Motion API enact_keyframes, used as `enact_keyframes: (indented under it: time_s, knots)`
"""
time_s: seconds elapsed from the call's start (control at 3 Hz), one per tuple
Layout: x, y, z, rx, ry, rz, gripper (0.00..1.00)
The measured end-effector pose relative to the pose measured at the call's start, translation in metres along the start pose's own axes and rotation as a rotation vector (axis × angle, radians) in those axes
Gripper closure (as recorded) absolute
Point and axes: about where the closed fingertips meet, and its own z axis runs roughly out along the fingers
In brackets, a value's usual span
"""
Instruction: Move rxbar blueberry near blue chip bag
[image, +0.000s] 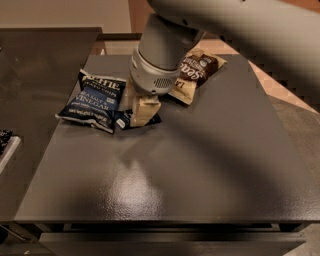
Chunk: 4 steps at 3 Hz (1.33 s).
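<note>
The blue chip bag (95, 101), dark blue with white "Vinegar" lettering, lies flat at the left of the dark table (200, 165). The rxbar blueberry (122, 120), a small dark navy wrapper, lies right beside the bag's right edge, touching or nearly touching it. My gripper (140, 112) with cream fingers stands over the bar and covers its middle. Only the bar's two ends show, one left and one right of the fingers. The big grey arm above leaves the wrist in view.
A cream-and-brown "Sea Salt" bag (197, 72) lies behind the arm at the back of the table. A second dark surface (35, 65) adjoins on the left, with a white-edged object (6, 145) at its lower left.
</note>
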Motion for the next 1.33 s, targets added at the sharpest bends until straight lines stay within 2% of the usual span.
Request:
enact_keyframes:
  time_s: [0.67,1.0,1.33]
  knots:
    - [-0.013,-0.017,0.020,-0.008,-0.032,0.009,0.37]
    - [-0.017,-0.017,0.024,0.026,-0.059,0.000,0.13]
    - [-0.018,-0.018,0.024,0.030,-0.060,-0.002,0.00]
